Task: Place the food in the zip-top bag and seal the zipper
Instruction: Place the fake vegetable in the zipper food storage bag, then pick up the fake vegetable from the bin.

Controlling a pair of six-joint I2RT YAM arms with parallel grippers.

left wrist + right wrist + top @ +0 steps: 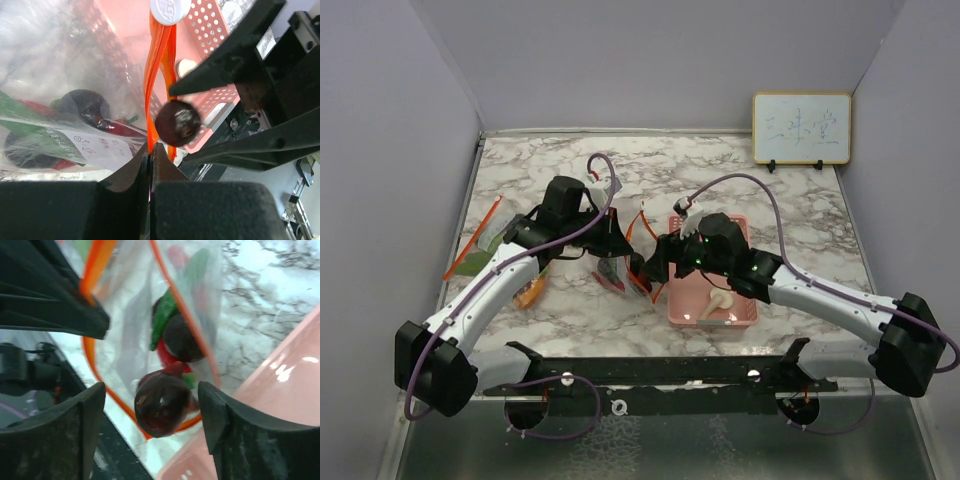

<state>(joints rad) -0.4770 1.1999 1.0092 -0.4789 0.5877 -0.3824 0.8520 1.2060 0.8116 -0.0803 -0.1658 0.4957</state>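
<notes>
The clear zip-top bag [613, 272] with an orange zipper rim [156, 65] hangs mid-table. My left gripper [611, 258] is shut on that rim [149, 148]. Inside the bag lie a green leafy piece [162, 320], red chilies [117, 127] and dark round pieces [85, 105]. My right gripper [652, 268] is open at the bag's mouth [151, 395]. Another dark round piece [161, 405] sits between its fingers with a gap on each side, at the rim; it also shows in the left wrist view [177, 122]. A white mushroom-like piece [716, 303] lies in the pink basket [745, 318].
The pink basket stands just right of the bag, under my right arm. At the table's left edge lie a second clear bag with an orange strip [480, 238] and an orange piece [530, 292]. A small whiteboard [801, 128] stands at the back right.
</notes>
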